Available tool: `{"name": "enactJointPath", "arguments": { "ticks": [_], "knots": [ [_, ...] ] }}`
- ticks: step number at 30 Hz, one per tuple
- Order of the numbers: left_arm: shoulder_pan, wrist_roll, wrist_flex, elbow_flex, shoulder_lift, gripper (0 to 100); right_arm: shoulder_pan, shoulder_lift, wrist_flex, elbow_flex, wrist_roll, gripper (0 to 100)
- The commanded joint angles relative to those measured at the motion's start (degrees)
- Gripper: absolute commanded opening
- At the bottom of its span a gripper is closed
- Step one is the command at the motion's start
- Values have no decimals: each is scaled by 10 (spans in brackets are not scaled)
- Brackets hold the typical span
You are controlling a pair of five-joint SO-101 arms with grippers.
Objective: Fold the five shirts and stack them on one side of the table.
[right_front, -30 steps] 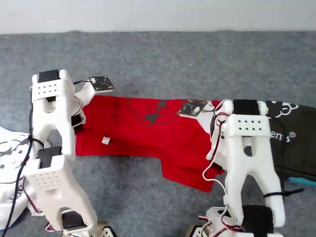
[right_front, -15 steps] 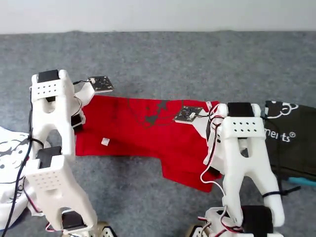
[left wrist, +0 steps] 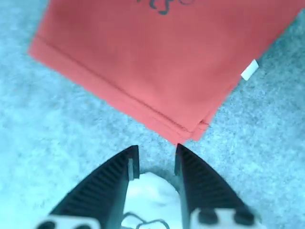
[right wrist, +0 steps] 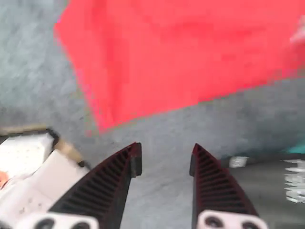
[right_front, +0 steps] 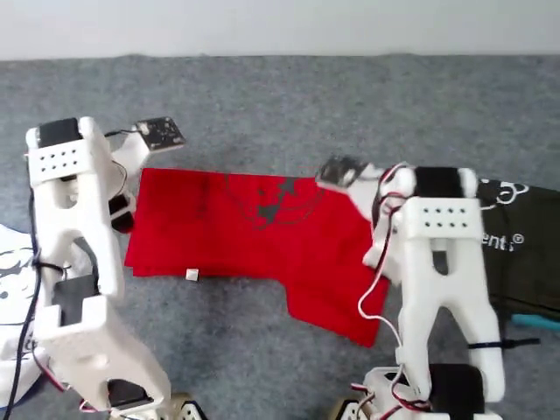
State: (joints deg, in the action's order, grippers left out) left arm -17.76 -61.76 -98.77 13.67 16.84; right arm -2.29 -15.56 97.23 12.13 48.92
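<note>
At least four shirts lay on the grey table (right_front: pixel 289 96), and the red one appeared to be the one in hand. From left to right:

- **White shirt** (right_front: pixel 10 249): it lay bunched at the table's left edge, beside your left arm.
- **Left gripper** (left wrist: pixel 156 160): it hung above bare table just off the near left corner of the red shirt (right_front: pixel 254 232). Its jaws stood narrowly apart and held nothing.
- **Red shirt:** it lay mid-table between your two arms as a long flat band.
  - The left edge showed doubled layers of cloth.
  - A dark print (right_front: pixel 280 197) lay near the far edge, and a small white label (right_front: pixel 191 275) at the near edge.
  - Toward the right, a flap jutted out toward you, so the outline was not yet a clean rectangle.
- **Right gripper** (right wrist: pixel 162 160): it hung over bare table just beside the shirt's edge, jaws moderately apart and empty.
- **Black shirt** (right_front: pixel 525 262): it lay at the far right, partly under your right arm, with a teal one showing beneath it.

The fold seemed partly made lengthwise and not yet closed crosswise. Your next move probably called for:

1. Pinching both layers at the left end.
2. Tucking in the jutting flap.
3. Carrying one end over the other without dragging the cloth askew
</note>
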Motion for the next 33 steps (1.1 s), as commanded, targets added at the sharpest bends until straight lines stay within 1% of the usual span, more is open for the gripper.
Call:
{"name": "enactJointPath", "arguments": {
  "ticks": [1,2,5,10,12,13,17,21,23,28,31,33],
  "knots": [
    [11,60,8,6,-45,43,17,28,-86,-66,-76,112],
    [14,90,18,6,-42,11,17,46,-109,-73,-98,84],
    [28,198,46,2,-18,14,7,111,-163,-94,-153,9],
    [66,379,116,6,32,14,-22,229,-199,-160,-224,13],
    [83,429,137,6,58,14,-36,275,-198,-193,-238,14],
    [91,440,148,6,71,14,-44,296,-198,-210,-242,14],
    [113,449,190,6,129,14,-65,379,-198,-284,-241,14],
    [105,447,236,7,182,14,-63,467,-198,-367,-242,15],
    [95,447,243,15,207,14,-57,509,-198,-402,-242,17],
    [82,437,187,123,268,15,-31,616,-196,-478,-242,16],
    [78,405,126,206,324,15,-16,656,-188,-513,-242,16],
    [76,404,80,267,359,15,-17,660,-168,-538,-242,16]
  ]
}}
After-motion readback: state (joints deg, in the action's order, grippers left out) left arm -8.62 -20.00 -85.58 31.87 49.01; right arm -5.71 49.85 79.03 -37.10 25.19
